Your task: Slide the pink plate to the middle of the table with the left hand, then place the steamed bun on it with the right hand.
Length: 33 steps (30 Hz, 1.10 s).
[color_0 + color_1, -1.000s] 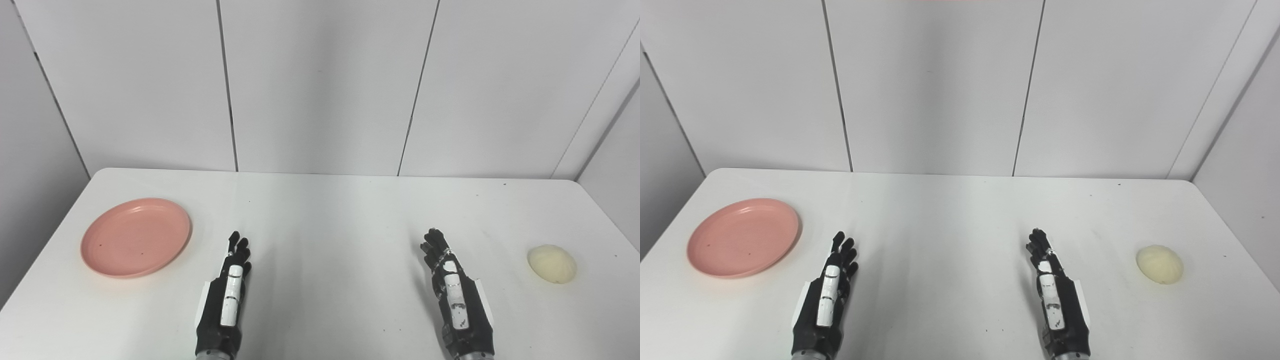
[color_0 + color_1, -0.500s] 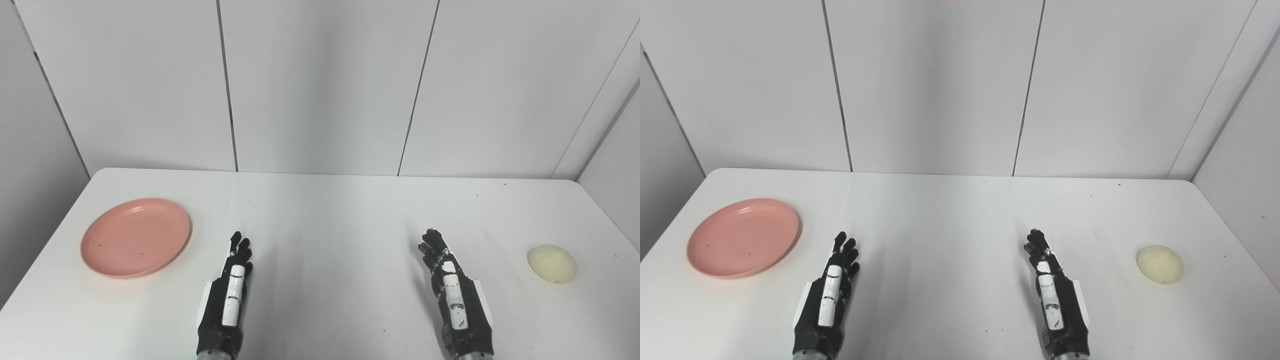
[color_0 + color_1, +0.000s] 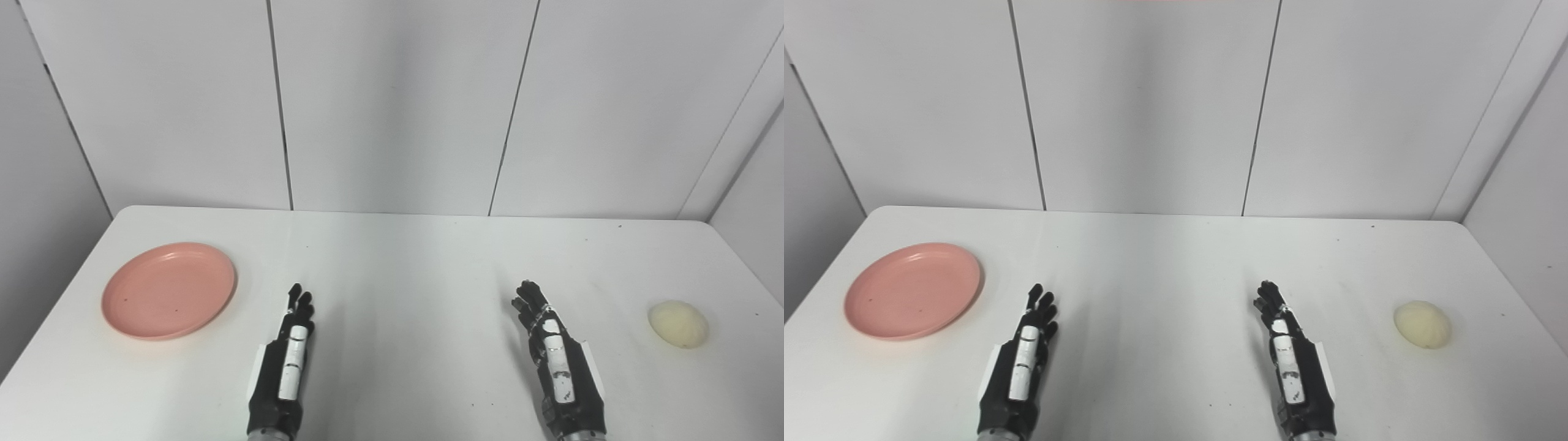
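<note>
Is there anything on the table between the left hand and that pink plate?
No. In the left eye view, only bare white table separates the left hand from the pink plate.

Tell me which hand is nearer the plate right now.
The left hand. It rests just right of the pink plate, apart from it, while the right hand lies across the table, nearer the bun. Both are open and empty.
</note>
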Tool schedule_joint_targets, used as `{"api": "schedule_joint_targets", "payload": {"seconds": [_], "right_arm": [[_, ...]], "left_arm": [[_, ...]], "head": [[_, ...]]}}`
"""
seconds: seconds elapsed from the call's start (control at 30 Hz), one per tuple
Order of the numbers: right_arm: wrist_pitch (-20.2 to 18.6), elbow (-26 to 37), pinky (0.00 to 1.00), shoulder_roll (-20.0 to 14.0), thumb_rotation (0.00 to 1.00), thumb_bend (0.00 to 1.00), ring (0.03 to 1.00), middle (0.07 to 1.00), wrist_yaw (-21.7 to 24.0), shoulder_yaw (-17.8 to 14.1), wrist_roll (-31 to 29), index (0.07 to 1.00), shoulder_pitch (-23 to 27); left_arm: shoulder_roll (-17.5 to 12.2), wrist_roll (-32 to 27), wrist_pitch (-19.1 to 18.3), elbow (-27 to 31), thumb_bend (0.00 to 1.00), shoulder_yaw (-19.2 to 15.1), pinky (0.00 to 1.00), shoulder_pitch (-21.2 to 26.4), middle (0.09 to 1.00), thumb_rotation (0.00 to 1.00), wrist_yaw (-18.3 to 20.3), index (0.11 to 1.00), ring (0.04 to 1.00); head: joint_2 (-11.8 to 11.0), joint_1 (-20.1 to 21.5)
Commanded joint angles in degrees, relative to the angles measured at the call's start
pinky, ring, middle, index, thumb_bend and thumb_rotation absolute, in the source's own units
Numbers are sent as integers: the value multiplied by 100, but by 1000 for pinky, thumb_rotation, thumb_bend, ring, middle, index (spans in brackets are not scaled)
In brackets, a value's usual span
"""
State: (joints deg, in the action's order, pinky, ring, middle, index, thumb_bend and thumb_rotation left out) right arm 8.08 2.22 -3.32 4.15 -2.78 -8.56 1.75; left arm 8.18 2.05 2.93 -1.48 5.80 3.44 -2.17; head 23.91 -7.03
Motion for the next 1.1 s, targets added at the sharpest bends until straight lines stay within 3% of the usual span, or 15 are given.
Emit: {"api": "schedule_joint_targets", "payload": {"seconds": [0.0,0.2,0.43,0.6,0.73,0.8,0.87,0.93,1.07], "right_arm": [[303,-482,1000,-122,953,759,935,939,133,-99,-98,925,-197],[442,-746,1000,-217,978,741,939,947,230,-184,-252,931,-129],[399,-852,1000,-335,1000,702,966,978,299,-194,-278,966,-119],[378,-859,1000,-310,1000,727,964,974,276,-197,-296,967,-119],[383,-853,1000,-290,1000,732,960,967,273,-167,-263,962,-132],[390,-850,1000,-274,1000,736,964,969,265,-149,-234,965,-140],[379,-831,1000,-242,1000,752,961,968,242,-139,-205,961,-155],[354,-791,1000,-201,1000,755,958,966,208,-141,-187,958,-173],[162,-617,1000,-180,1000,785,958,963,176,-125,-193,959,-226]], "left_arm": [[136,125,265,-165,621,99,1000,40,1000,936,-79,1000,991],[227,362,439,-444,607,174,1000,76,1000,959,-203,1000,983],[265,569,522,-588,582,281,981,119,1000,984,-324,1000,974],[251,626,673,-717,536,301,978,142,1000,974,-371,1000,976],[249,560,725,-742,564,275,993,136,1000,987,-355,1000,983],[254,531,858,-783,568,245,997,129,1000,979,-390,1000,977],[236,613,1444,-961,546,183,983,189,1000,949,-571,1000,959],[214,608,1785,-961,561,128,962,267,1000,929,-662,1000,951],[228,561,2032,-701,647,9,946,519,993,946,-757,1000,949]], "head": [[-117,-218],[-359,-532],[-479,-859],[-478,-800],[-517,-764],[-546,-761],[-564,-709],[-531,-647],[-465,-563]]}}
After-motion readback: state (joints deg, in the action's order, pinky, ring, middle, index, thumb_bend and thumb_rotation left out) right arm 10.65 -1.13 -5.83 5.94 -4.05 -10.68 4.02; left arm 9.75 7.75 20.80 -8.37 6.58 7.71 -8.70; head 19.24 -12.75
